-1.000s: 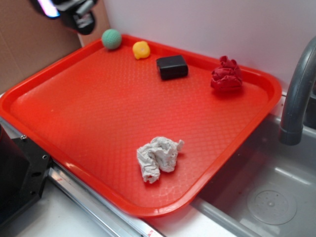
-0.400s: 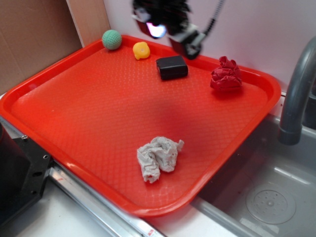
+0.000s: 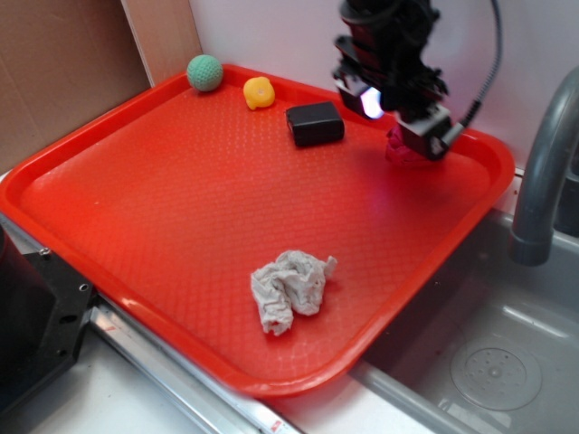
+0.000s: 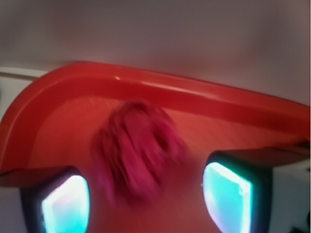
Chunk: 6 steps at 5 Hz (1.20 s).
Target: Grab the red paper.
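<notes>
- The red paper (image 4: pixel 138 148) is seen in the wrist view as a crumpled crimson wad lying on the tray floor, close to the raised far rim and its rounded corner (the view is blurred, so the folds are only roughly made out).
- In the exterior view the red paper (image 3: pixel 399 147) is mostly hidden behind the gripper; only a small crimson patch is visible, near the tray's far right corner.
- The gripper (image 4: pixel 146 204) is held directly over the wad, with its two glowing fingers (image 4: pixel 65 204) spread wide, one to each side of the paper; nothing is clamped between them.
- No contact between fingers and paper can be confirmed from either view.
- From the exterior, the gripper (image 3: pixel 398 95) is seen as a black assembly with a lit spot, a cable curving up from it to the right.
- The tray (image 3: pixel 181 208) is orange-red, textured, and lighter than the wad.
- A black block (image 3: pixel 315 123) is set just left of the gripper, near the far rim.
- A yellow ball (image 3: pixel 259 92) and a green ball (image 3: pixel 204 72) are placed further left along that rim, apart from each other.
- A white paper wad (image 3: pixel 289 287) is found near the front of the tray, well apart from the red one.
- A grey faucet (image 3: pixel 543 172) and a sink (image 3: pixel 488 353) are seen to the right of the tray (the faucet curving over the basin).
</notes>
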Motion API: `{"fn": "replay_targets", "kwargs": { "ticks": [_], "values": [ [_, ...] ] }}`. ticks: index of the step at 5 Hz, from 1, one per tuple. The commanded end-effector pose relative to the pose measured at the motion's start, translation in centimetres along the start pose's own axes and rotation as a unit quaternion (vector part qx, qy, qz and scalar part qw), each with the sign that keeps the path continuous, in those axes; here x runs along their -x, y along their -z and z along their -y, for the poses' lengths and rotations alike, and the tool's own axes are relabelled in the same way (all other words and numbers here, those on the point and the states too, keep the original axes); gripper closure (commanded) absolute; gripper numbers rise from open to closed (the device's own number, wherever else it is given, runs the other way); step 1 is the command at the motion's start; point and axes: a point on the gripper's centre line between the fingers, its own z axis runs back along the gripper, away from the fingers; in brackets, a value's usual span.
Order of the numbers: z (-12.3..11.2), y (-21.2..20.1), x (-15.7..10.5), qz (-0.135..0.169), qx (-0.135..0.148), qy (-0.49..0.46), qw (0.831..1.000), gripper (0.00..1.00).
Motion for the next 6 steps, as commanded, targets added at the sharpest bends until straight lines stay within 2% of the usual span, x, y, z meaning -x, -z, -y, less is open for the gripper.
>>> {"fn": "replay_targets", "kwargs": {
  "ticks": [1,2,3,4,5,6],
  "values": [
    [0.5,2.3,-2.0,0.017,-0.005,-0.003,1.0,1.0],
    [-0.4,0.5,-1.7,0.027,-0.013,-0.014,0.999,1.0],
    [-1.8,-3.6,-0.7,0.044,-0.025,-0.032,0.998,1.0],
    [-2.7,-7.8,1.2,0.069,-0.023,-0.045,0.996,1.0],
    [-3.0,-10.5,2.6,0.074,-0.015,-0.056,0.996,1.0],
    [-2.3,-9.5,1.9,0.081,0.015,-0.032,0.996,0.0]
  ]
}}
